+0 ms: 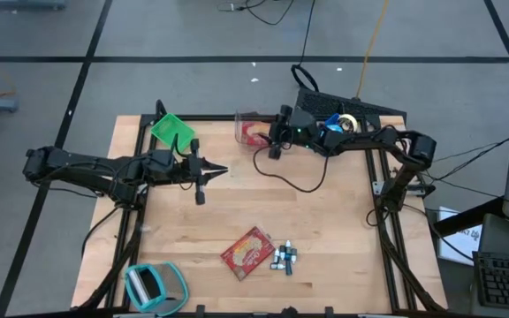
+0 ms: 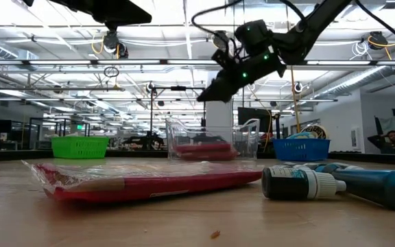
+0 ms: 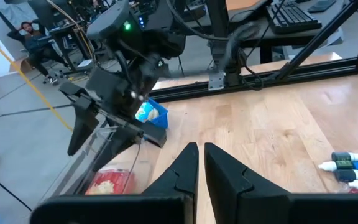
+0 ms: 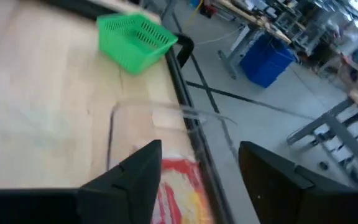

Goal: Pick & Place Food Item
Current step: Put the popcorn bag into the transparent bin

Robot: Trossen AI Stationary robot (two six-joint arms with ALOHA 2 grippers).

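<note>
Overhead, the right gripper (image 1: 275, 141) hangs with its fingers spread apart just above the clear plastic bin (image 1: 253, 129) at the far edge of the wooden table (image 1: 343, 221), nothing between them. A red food packet (image 4: 178, 182) lies inside that bin, directly below the open fingers in the right wrist view, so one item looks delivered. The left gripper (image 1: 217, 170) waits near the table's middle, its two fingers (image 3: 180, 168) pressed nearly together and holding nothing. A second red food packet (image 1: 247, 252) rests flat on the near part of the table, well apart from the bin, with a cluster of small bottles (image 1: 284, 257) just beside it. From table height the packet (image 2: 142, 180) shows as a flat wrapped slab in front of the bin. A green basket (image 1: 174, 132) stands at the far left corner, a blue basket (image 1: 332, 124) beyond the right arm, and a teal-rimmed container near the front left edge. By the look of it, the job is partly done: the near packet remains to be picked up and carried across, if it too belongs in the bin.
</note>
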